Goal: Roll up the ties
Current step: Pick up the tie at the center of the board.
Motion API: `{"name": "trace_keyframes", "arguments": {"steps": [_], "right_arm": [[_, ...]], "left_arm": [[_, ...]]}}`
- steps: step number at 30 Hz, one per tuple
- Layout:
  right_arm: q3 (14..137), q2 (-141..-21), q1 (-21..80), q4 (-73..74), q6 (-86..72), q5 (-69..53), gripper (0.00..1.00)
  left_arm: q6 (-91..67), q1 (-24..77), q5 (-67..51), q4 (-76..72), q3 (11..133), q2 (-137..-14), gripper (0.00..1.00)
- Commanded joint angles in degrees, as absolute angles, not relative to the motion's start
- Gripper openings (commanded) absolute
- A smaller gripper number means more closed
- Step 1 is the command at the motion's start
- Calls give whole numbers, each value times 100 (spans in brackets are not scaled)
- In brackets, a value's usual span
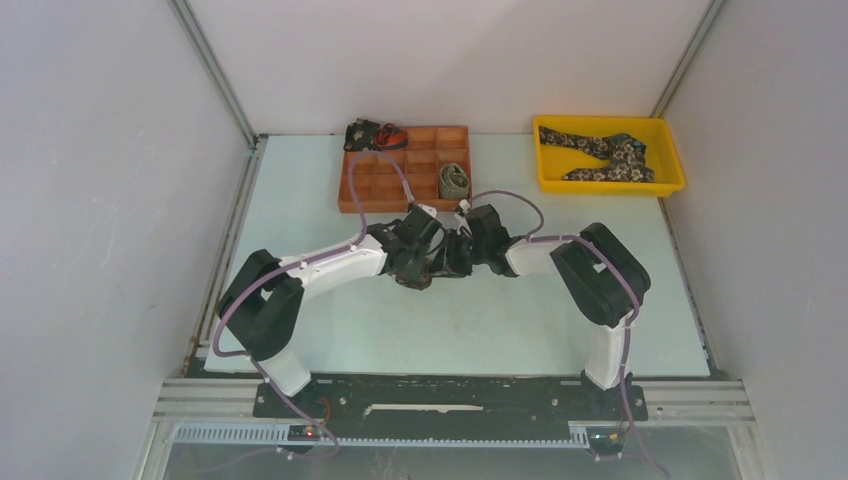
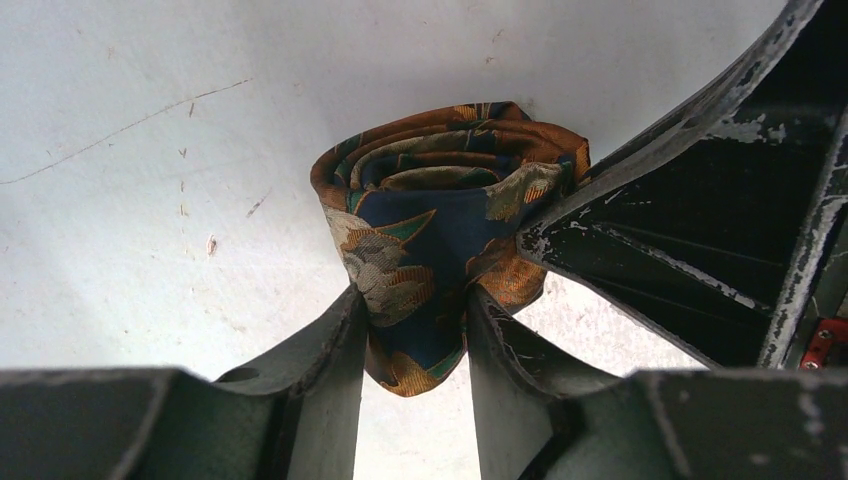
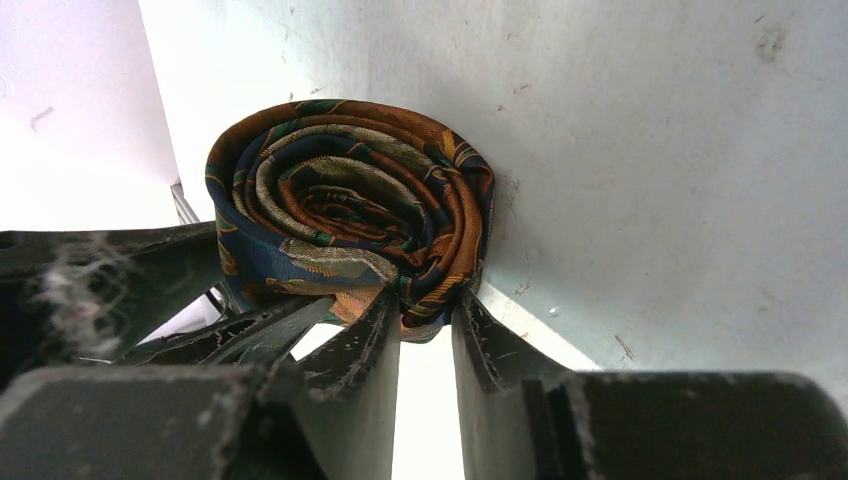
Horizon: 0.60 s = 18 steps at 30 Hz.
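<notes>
A rolled tie (image 2: 430, 210), navy with orange and green pattern, is between both grippers over the table's middle. In the left wrist view my left gripper (image 2: 412, 310) is partly open around its outer layers. In the right wrist view the coil (image 3: 350, 200) shows its spiral end, and my right gripper (image 3: 422, 305) is shut on its lower edge. In the top view the two grippers meet (image 1: 440, 255) and hide the roll. An olive rolled tie (image 1: 454, 181) and a dark roll (image 1: 362, 134) lie in the orange tray (image 1: 352, 192). Unrolled floral ties (image 1: 604, 155) lie in the yellow bin (image 1: 676, 163).
The orange compartment tray stands at the back centre, the yellow bin at the back right. Purple cables run along both arms. White walls close in the pale table (image 1: 330, 330) on both sides.
</notes>
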<state>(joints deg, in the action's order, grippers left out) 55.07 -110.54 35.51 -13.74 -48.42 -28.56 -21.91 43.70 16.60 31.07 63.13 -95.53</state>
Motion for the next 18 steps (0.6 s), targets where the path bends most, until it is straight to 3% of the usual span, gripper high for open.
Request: {"name": "trace_keyframes", "arguments": {"steps": [1, 8, 18], "right_arm": [[5520, -11280, 3654, -1632, -4840, -2674, 22], [5520, -11413, 3710, -1832, -4829, -2737, 0], [5519, -11167, 3716, -1628, -4671, -2628, 0]], "left_arm": [[-2212, 4375, 1370, 3046, 6340, -9547, 42], [-2358, 4231, 877, 2726, 6071, -9388, 47], [-2580, 3997, 505, 2662, 5762, -8677, 69]]}}
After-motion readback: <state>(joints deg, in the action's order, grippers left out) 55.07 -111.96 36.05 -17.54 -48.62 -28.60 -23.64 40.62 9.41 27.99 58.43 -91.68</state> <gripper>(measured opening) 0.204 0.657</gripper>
